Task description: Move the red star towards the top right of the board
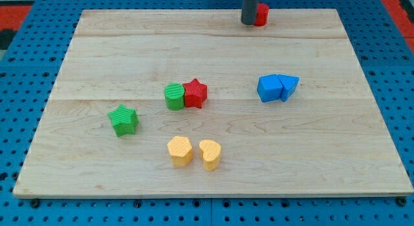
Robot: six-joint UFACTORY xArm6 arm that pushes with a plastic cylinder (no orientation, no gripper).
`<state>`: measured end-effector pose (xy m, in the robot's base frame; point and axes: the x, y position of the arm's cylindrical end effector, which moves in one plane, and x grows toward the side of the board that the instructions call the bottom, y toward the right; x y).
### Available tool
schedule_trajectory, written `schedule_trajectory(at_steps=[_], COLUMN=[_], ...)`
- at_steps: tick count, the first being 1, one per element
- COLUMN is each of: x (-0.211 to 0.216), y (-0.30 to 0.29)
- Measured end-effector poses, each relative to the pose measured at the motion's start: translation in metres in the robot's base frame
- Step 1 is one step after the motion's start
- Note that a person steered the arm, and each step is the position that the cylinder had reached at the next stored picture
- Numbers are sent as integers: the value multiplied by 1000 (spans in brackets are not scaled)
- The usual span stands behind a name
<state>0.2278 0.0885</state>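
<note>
The red star (195,93) lies near the middle of the wooden board (213,45), touching a green round block (174,96) on its left. My tip (248,22) is at the view's top, right of centre, far above the star. It stands just left of a red block (261,14) and partly hides it, but that block's round shape can be made out.
A green star (123,120) lies at the left. Two yellow blocks (180,151) (210,154) sit near the view's bottom. A blue cube (269,88) and a blue triangular block (290,86) touch each other at the right.
</note>
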Motion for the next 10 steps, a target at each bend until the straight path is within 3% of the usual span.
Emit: schedule_trajectory(at_steps=[1, 2, 3, 4, 6, 7, 8, 9, 10], x=[-5, -15, -8, 16, 99, 127, 175, 236, 235], y=[-21, -3, 72, 63, 9, -63, -93, -21, -116])
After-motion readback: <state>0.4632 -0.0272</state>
